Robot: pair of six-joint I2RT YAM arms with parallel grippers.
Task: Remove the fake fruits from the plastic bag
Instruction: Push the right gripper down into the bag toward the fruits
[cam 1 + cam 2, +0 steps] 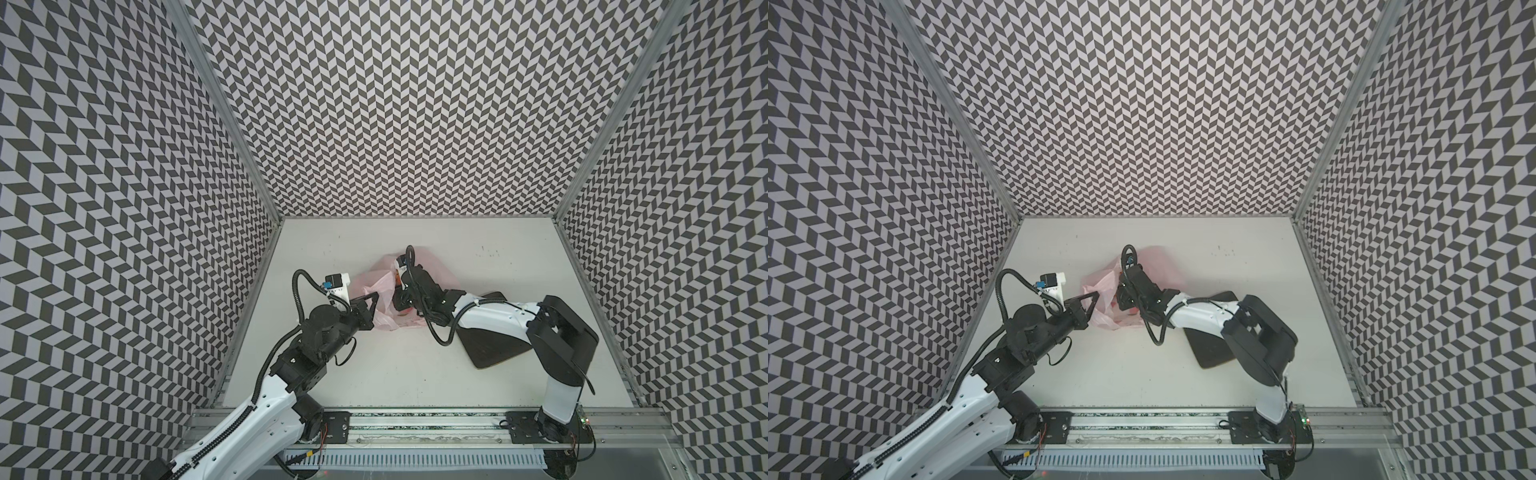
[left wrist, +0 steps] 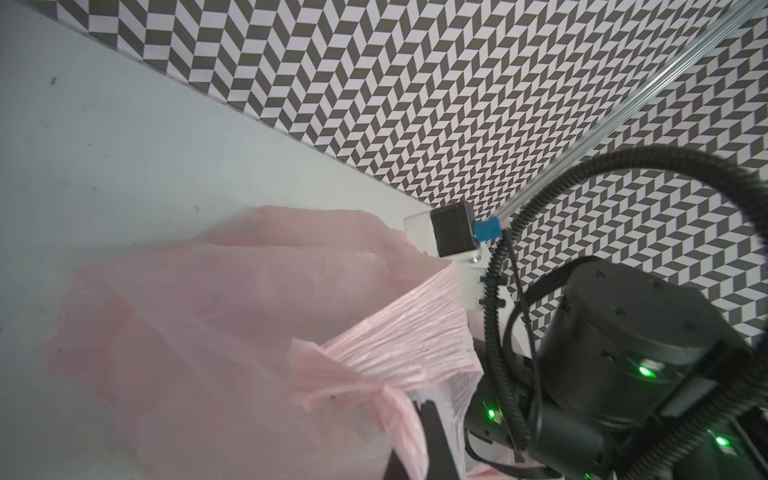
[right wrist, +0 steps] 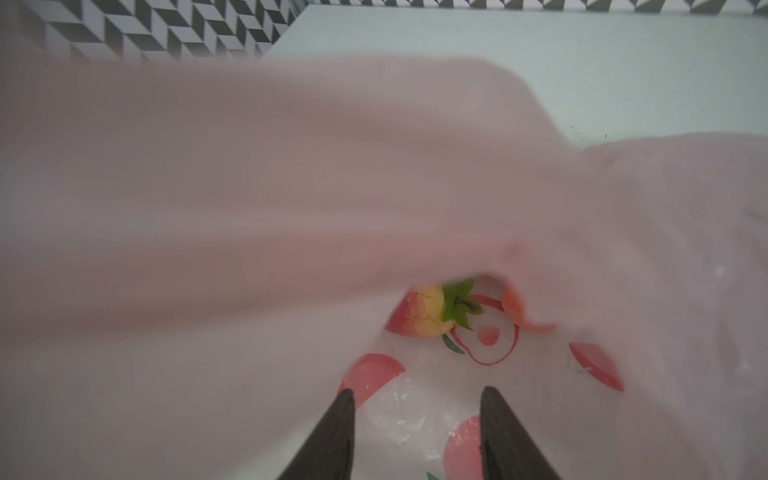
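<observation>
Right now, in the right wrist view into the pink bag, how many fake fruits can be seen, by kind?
Red-yellow plastic strawberry with green leafy cap: 1
Small orange rounded plastic fruit, mostly covered by the thin translucent pink plastic bag: 1
Total: 2 showing; others may lie hidden under the film.
</observation>
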